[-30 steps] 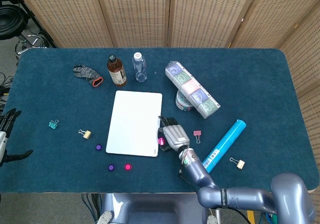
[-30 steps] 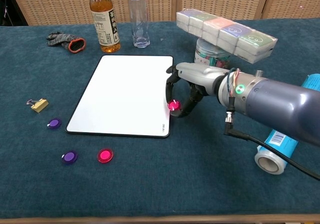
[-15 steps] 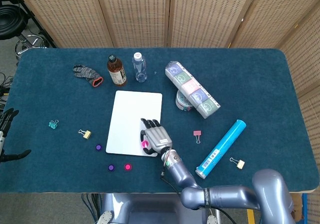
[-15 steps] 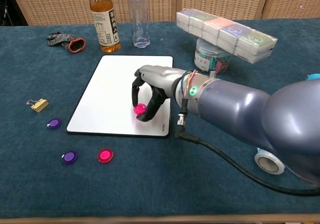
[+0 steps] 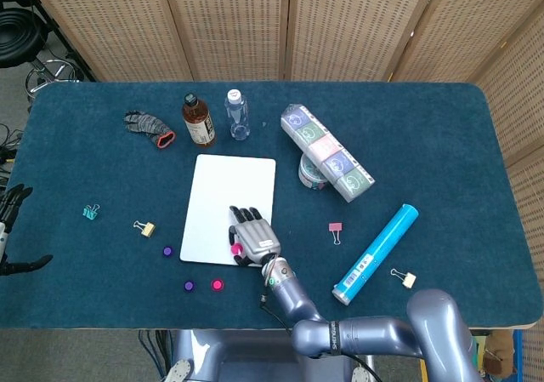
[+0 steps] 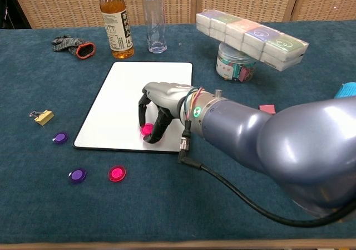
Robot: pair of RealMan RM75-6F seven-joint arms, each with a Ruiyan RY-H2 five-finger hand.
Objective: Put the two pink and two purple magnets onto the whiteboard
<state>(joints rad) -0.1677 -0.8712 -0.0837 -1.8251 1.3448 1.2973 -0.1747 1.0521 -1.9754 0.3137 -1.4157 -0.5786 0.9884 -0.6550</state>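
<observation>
Placement of 1 pink magnet (image 6: 147,130) onto the whiteboard (image 6: 123,99) appears to be the step in hand. To do it well, the magnet should be lowered flat until its base meets the white surface, well inside the black edge, and only then should the fingers be parted; a straight upward lift afterwards would be advised, so that the disc is not dragged or flipped. Room should be left on the board for 3 more magnets.

On the desk (image 6: 233,205), the whiteboard lies at the centre, and the right hand (image 6: 161,108) is arched over its near right part. The hand is seen with its fingers (image 6: 156,128) curled downward around the magnet, which is pinched at the fingertips; the grasp is narrow, closed on the disc. Whether the magnet already touches the board cannot be told, though it is seen very low over it. The left hand (image 5: 8,233) is seen only at the far left edge of the head view, away from the work, holding nothing, with fingers apart.

Off the board, near its front left corner, the second pink magnet (image 6: 116,173) and 2 purple magnets (image 6: 77,175) (image 6: 60,137) lie on the desk, not yet placed.
</observation>
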